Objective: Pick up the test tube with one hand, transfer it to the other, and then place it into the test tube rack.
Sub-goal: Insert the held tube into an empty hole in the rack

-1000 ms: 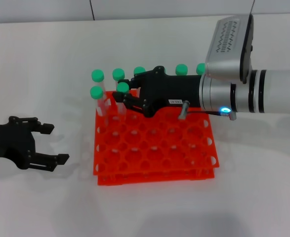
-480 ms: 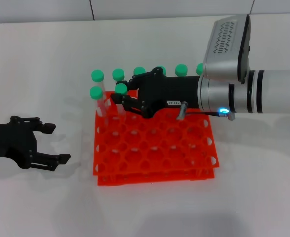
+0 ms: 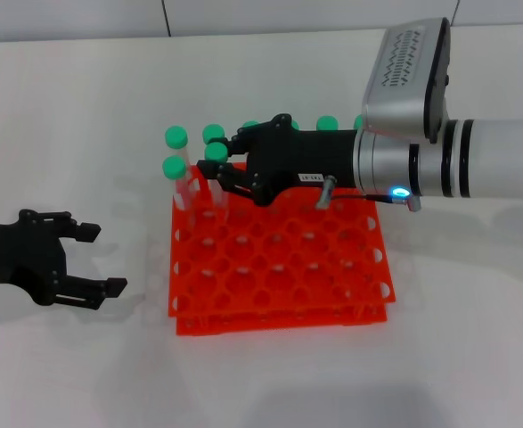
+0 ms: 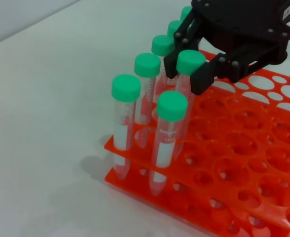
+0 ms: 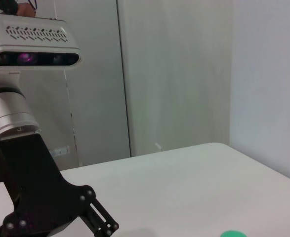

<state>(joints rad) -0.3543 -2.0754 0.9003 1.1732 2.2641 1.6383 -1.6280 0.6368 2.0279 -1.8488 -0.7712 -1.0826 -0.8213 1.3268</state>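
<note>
Pinched between the black fingertips (image 4: 202, 79) of the right gripper (image 3: 224, 166): the green cap of the test tube (image 3: 216, 171), held upright, its lower end down in a hole near the far left corner of the test tube rack (image 3: 279, 308). Seen from the left wrist view, one finger on each side of that cap (image 4: 190, 61), pressed against it. Behind the fingers, the gripper's black body with a small white label (image 3: 312, 177), then the silver arm (image 3: 475, 169) reaching in over the rack's far edge from its right side, a blue light (image 3: 402, 193) lit on the wrist.

Stood upright just beside the held tube, in the rack's leftmost holes: two more green-capped tubes (image 3: 175, 174). Further caps lined along the rack's far row, partly hidden behind the gripper.

Well off to the left of the rack, low over the white table (image 3: 83, 107): the left gripper (image 3: 101, 259), fingers spread apart and holding nothing, pointed toward the rack.

Most of the rack's holes unfilled, both orange tiers visible.
</note>
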